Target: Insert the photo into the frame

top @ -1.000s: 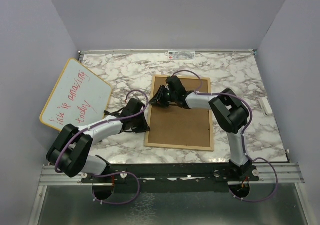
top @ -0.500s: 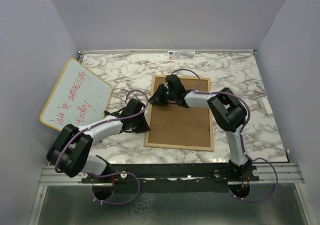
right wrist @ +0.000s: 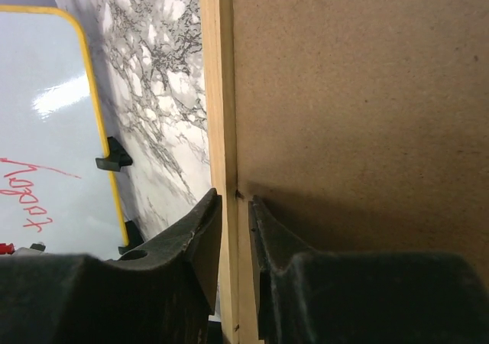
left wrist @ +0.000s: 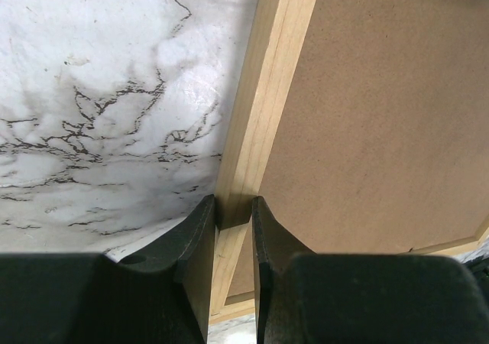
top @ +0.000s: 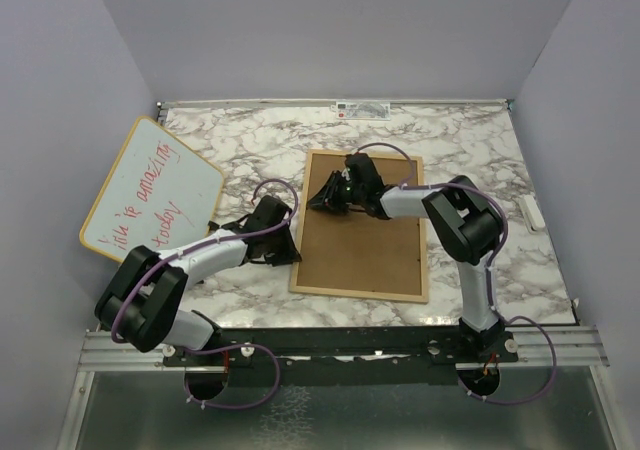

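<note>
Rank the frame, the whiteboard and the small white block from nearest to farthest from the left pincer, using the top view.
1. frame: its left rail is pinched in the left pincer.
2. whiteboard: off to the left.
3. small white block: far right, beyond the frame.

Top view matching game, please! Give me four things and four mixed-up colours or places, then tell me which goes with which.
Things:
1. whiteboard
2. frame
3. backing board
4. left hand

Clues:
A. plain brown
B. pinching the frame's edge
C. red writing on it
D. light wood

Pairs: 1-C, 2-D, 3-A, 4-B
</note>
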Robot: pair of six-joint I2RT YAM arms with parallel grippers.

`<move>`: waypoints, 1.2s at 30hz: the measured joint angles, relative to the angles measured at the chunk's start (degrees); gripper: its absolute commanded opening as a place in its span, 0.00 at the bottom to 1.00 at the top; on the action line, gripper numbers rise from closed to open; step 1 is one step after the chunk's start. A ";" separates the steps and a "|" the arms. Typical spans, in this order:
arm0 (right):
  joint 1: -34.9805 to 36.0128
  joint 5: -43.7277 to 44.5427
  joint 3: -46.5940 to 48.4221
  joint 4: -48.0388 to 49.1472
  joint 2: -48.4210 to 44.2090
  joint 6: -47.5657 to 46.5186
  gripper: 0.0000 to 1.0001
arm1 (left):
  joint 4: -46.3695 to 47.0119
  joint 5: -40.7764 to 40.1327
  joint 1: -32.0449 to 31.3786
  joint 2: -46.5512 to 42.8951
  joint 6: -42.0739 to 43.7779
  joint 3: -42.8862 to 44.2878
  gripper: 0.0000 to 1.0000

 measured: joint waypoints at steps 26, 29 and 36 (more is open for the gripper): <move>-1.55 -4.76 -0.15 -0.48 0.04 -0.90 0.28 | -5.40 -7.78 3.23 8.72 9.20 13.94 0.63; -1.62 -5.51 0.02 -0.72 0.07 -1.16 0.28 | -3.96 -7.74 3.28 12.66 10.56 17.51 0.51; -1.70 -7.21 1.49 -2.71 0.31 -1.86 0.25 | -1.33 -6.86 3.23 15.19 11.89 18.67 0.29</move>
